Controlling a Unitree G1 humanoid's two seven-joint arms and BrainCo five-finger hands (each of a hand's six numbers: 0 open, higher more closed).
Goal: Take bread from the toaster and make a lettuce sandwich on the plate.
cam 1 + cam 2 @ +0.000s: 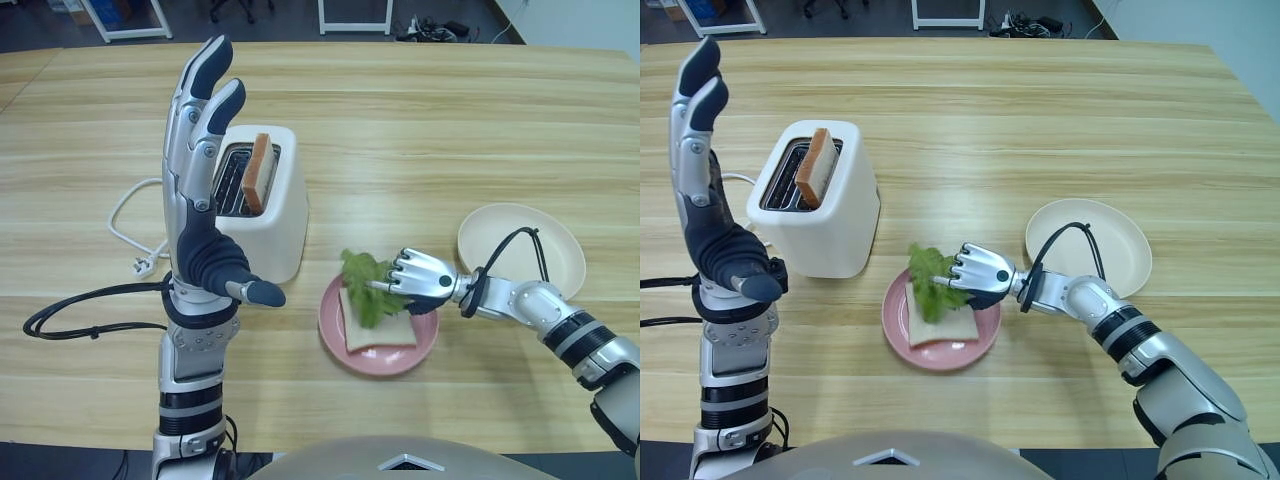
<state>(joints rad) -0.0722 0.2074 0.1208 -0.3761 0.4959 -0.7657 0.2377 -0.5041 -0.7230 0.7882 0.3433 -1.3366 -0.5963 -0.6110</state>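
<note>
**Bench layout with sandwich in assembly.** The bench (pixel 450 130) has its far edge near the top of the view and its near edge at the bottom. A wide stretch of bare wood lies far and right of the toaster (pixel 278 225). The pink plate (pixel 385 368) sits just right of the toaster's near corner, with a narrow gap between them. A cream dish (pixel 550 250) lies to its right, apart from it. A white power cord (pixel 113 225) loops on the bench left of the toaster.

In the left eye view the raised left hand (pixel 205 190) covers the toaster's left side. A slice of toast (pixel 260 172) stands in the slot, its lower part hidden inside. On the pink plate lies a bread slice (pixel 385 333), its far edge hidden under the lettuce (pixel 362 280). The right forearm is cut off at the right edge of the view.

The left hand stands upright over the near-left bench, palm towards the toaster, fingers straight and spread, holding nothing. The right hand (pixel 425 280) reaches in low from the right over the plate's far-right rim, its fingers curled onto the lettuce. One fingertip is in view over the leaf.
</note>
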